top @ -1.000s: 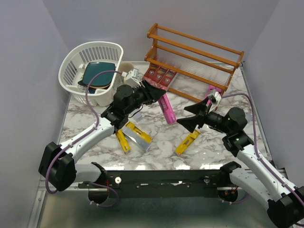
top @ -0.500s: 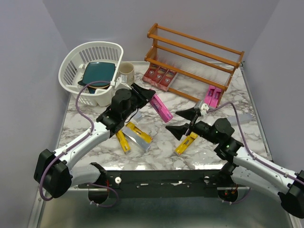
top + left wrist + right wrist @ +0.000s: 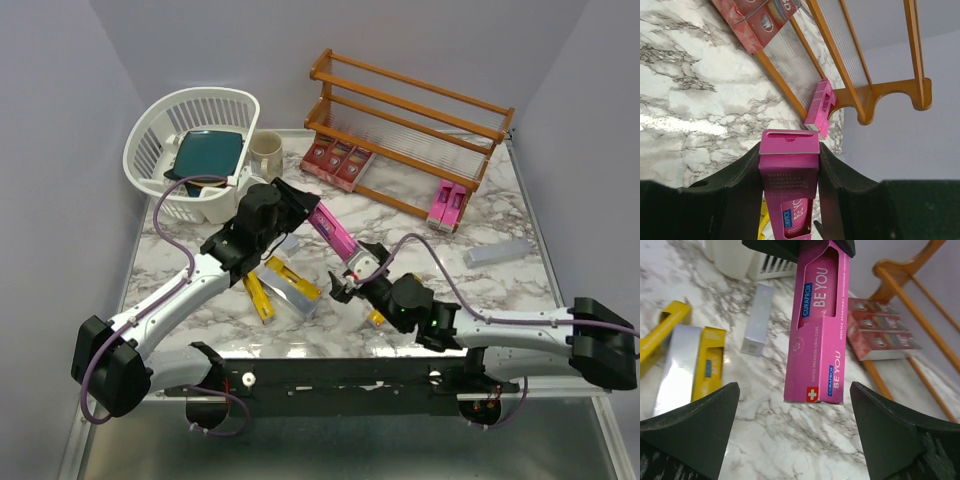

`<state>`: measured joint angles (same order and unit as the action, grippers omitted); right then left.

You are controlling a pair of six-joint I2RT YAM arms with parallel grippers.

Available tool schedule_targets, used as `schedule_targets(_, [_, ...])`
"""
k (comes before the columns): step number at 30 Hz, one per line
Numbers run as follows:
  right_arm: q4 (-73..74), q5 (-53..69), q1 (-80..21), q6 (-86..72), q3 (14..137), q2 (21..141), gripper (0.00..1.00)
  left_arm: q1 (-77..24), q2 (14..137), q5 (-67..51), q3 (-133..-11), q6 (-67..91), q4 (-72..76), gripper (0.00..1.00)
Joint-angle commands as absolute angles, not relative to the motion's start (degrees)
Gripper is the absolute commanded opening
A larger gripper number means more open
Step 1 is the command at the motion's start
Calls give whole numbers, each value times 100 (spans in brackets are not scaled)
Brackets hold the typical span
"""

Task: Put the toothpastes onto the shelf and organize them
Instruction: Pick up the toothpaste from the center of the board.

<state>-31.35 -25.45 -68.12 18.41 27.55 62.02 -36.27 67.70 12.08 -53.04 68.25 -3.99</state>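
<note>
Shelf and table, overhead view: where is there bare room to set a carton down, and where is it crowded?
The shelf's two upper tiers are bare; its bottom tier is free between the red cartons and the pink pair. The table is open around the silver carton on the right. Crowded: front centre, around the yellow cartons and the held pink carton.

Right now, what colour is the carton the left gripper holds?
Magenta-pink carton with blue and white lettering, clearest in right wrist view.

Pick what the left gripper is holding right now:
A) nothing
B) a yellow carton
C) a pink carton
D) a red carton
C: the left gripper has its two fingers clamped on the sides of the pink carton, which is held up off the marble table.
</note>
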Motion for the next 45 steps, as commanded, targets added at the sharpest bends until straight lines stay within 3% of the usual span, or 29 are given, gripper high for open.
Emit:
schedule_targets(1, [-5016, -4788, -7330, 3741, 2944, 7065, 100, -3656, 6618, 1468, -5555, 6978, -694, 24])
schedule_targets(7, [-6976, -5537, -7558, 5360, 3129, 8331, 99, -3656, 6645, 1424, -5555, 7058, -800, 24])
schedule_targets(11, [-8040, -5835, -7585, 6203, 3252, 8981, 94, -3656, 6627, 1450, -5581, 7058, -844, 24])
schedule_targets(15, [-9191, -5968, -7629, 7161, 3401, 9500, 79, -3656, 6671, 1459, -5590, 7040, -870, 24])
schedule_targets(18, [-9596, -6029, -7655, 7496, 3463, 9790, 63, -3656, 6688, 1468, -5590, 7049, -870, 24])
schedule_targets(25, [-9598, -6082, -7682, 7445, 3524, 9791, 42, -3656, 6671, 1564, -5590, 7005, -905, 27])
schedule_targets(28, [-9563, -6117, -7690, 7357, 3524, 9747, 40, -3656, 6671, 1582, -5590, 6996, -888, 29])
schedule_targets(34, [-9317, -6196, -7690, 7014, 3498, 9642, 34, -3656, 6627, 1635, -5555, 6856, -791, 43])
schedule_targets(38, [-8808, -6196, -7690, 6505, 3481, 9431, 29, -3656, 6531, 1810, -5520, 6724, -774, 58])
schedule_targets(41, [-8080, -6118, -7682, 5812, 3437, 9099, 24, -3656, 6416, 1977, -5502, 6549, -800, 69])
schedule_targets(45, [-5914, -5872, -7577, 4005, 3472, 8535, 21, -3639, 6170, 2389, -5511, 6171, -817, 76])
